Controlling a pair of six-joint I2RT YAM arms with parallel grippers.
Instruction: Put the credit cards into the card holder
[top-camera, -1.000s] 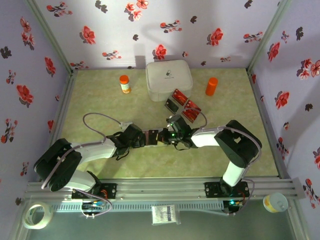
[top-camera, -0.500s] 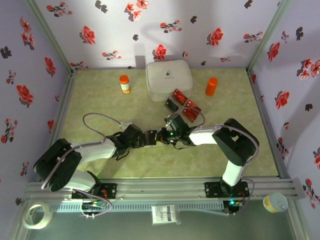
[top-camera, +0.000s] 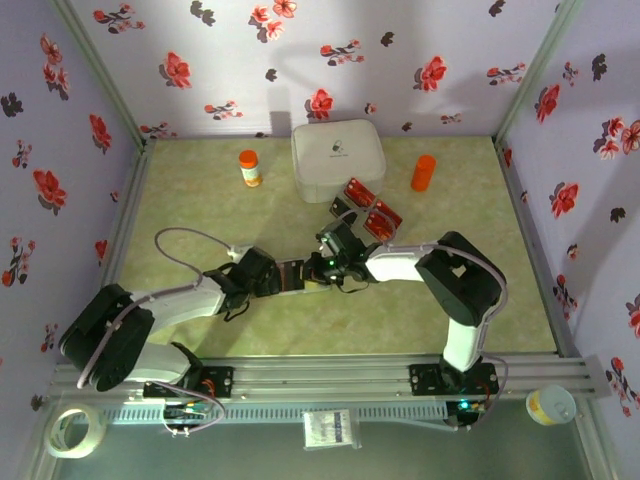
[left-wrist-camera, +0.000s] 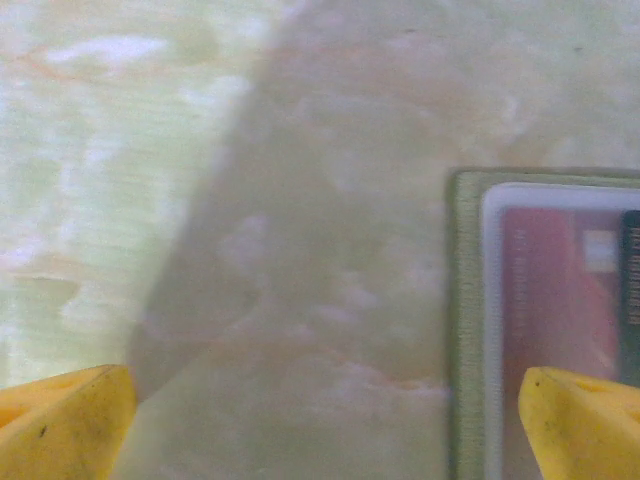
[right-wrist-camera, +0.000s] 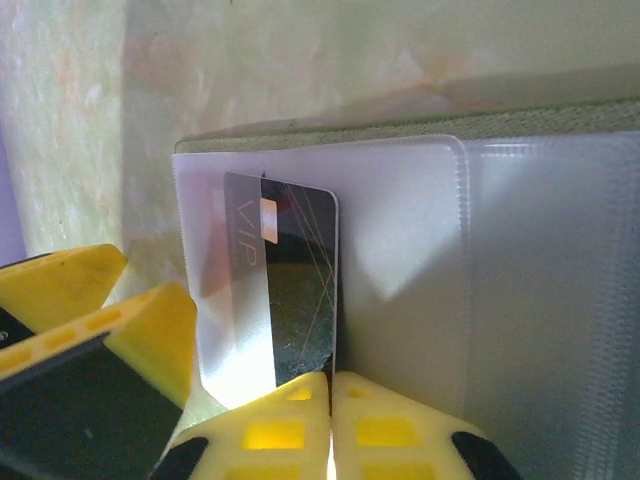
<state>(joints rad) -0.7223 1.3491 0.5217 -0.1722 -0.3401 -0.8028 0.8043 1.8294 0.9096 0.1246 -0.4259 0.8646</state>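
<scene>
Right wrist: right tool (right-wrist-camera: 330, 388) pinches dark card (right-wrist-camera: 295, 300) by its end, feeding it into clear sleeve (right-wrist-camera: 410, 230) of card holder (right-wrist-camera: 500, 122). Left tool (left-wrist-camera: 325, 420) wide open, likely pinning it flat.

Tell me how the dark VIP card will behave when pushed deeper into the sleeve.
The dark card looks flat and stiff, so it likely slides rather than bends. Its glossy face and the clear sleeve suggest slipperiness.

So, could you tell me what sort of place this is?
Most likely a robot test booth rather than a lived-in room: flowered walls on a metal frame box in one green table, and the left arm and right arm are bolted to a rail at its near edge.
</scene>
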